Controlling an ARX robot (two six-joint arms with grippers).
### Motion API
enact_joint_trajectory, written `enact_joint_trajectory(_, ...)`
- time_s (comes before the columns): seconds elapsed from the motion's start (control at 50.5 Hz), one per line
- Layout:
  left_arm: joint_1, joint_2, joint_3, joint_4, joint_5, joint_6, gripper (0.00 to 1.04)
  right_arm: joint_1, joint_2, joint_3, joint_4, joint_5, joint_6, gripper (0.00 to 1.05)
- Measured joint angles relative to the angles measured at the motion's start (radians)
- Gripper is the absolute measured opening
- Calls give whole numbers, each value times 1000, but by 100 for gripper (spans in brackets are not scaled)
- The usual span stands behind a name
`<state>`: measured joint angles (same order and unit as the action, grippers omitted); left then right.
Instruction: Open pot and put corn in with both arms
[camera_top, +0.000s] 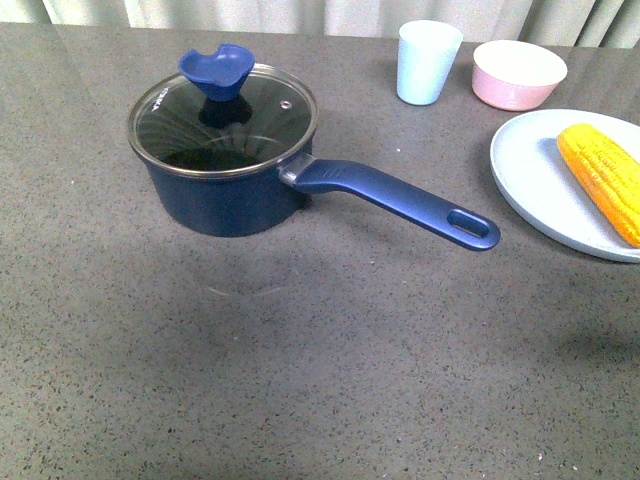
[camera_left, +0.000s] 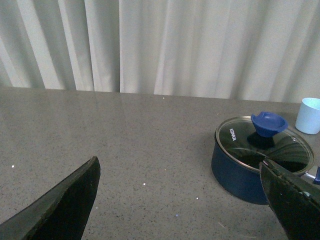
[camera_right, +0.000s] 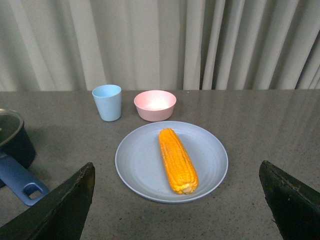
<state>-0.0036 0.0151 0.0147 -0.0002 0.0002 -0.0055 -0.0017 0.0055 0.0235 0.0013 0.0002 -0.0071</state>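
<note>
The dark navy pot stands on the grey table at the back left, closed by a glass lid with a blue knob. Its long blue handle points right and toward me. The yellow-orange corn lies on a pale blue plate at the right edge. Neither arm shows in the front view. My left gripper is open and empty, with the pot ahead and to one side. My right gripper is open and empty, short of the plate with the corn.
A pale blue cup and a pink bowl stand at the back right, behind the plate. A curtain hangs behind the table's far edge. The pot's handle end shows in the right wrist view.
</note>
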Motion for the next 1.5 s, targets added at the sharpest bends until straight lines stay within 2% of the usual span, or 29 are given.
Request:
enact_joint_trajectory(0.792, 0, 0, 0, 0, 0, 0, 96, 0, 0, 0, 0, 0, 0, 96)
enact_joint_trajectory(0.811, 5, 4, 2, -5, 18, 0, 96, 0, 0, 0, 0, 0, 0, 96)
enact_joint_trajectory(0.851, 36, 28, 21, -62, 126, 5, 96, 0, 0, 0, 0, 0, 0, 96)
enact_joint_trajectory(0.891, 83, 90, 57, -144, 277, 14, 96, 0, 0, 0, 0, 0, 0, 96)
enact_joint_trajectory(0.93, 102, 170, 79, -161, 396, 17, 96, 0, 0, 0, 0, -3, 0, 96)
enact_joint_trajectory(0.95, 102, 220, 87, -144, 455, 17, 96, 0, 0, 0, 0, -2, 0, 96)
enact_joint_trajectory(1.009, 97, 322, 103, -66, 504, 16, 96, 0, 0, 0, 0, -2, 0, 96)
enact_joint_trajectory(1.187, 56, 629, 158, 232, 425, 9, 96, 0, 0, 0, 0, 0, 0, 96)
enact_joint_trajectory(1.366, -1, 897, 217, 442, 344, 0, 96, 0, 0, 0, 0, 0, 0, 96)
enact_joint_trajectory(1.504, -78, 1114, 305, 568, 301, -19, 96, 0, 0, 0, 0, 0, 0, 96)
